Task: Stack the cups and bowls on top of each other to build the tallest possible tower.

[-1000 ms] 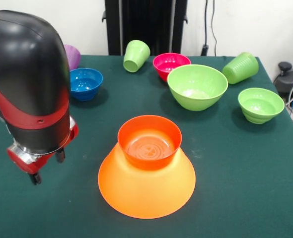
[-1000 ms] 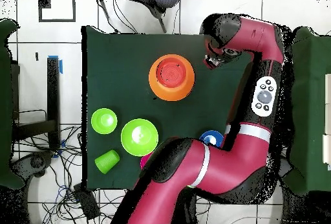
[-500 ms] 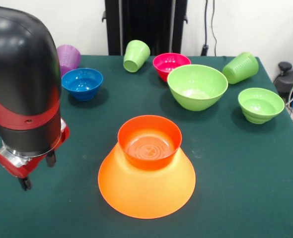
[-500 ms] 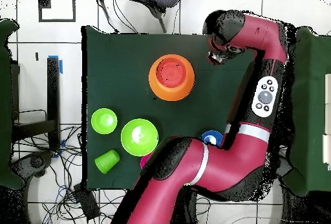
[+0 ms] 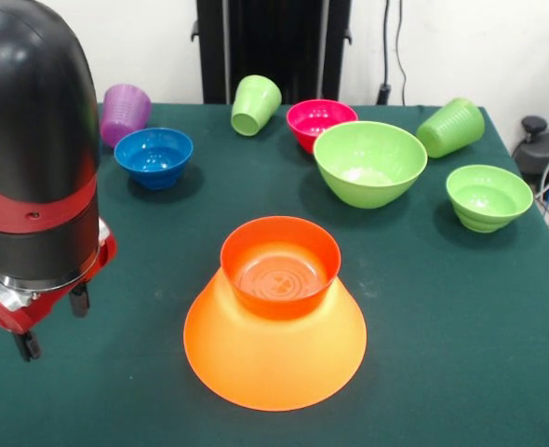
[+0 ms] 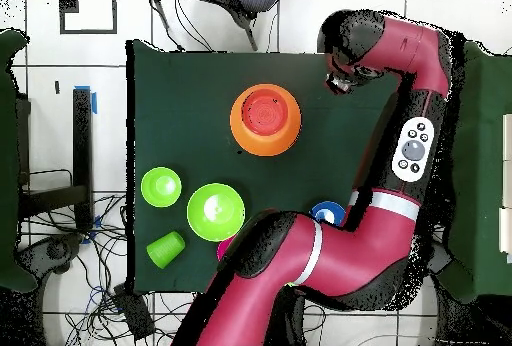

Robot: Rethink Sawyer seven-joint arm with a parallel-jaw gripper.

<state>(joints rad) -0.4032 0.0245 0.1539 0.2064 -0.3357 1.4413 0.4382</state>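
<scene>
Front view: we note gripper (image 5: 49,324) left of tower (image 5: 276,317), jaws apart, empty; blue bowl (image 5: 153,156) lies farther back, nearest.

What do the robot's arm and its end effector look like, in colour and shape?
The arm is thick and rounded, red with black sections and a white band. A white oval panel of buttons sits on one link. The end effector has a red and silver base with short black fingers.

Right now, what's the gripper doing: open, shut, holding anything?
Gripper: open and empty, hanging over the table to one side of the tower.
</scene>
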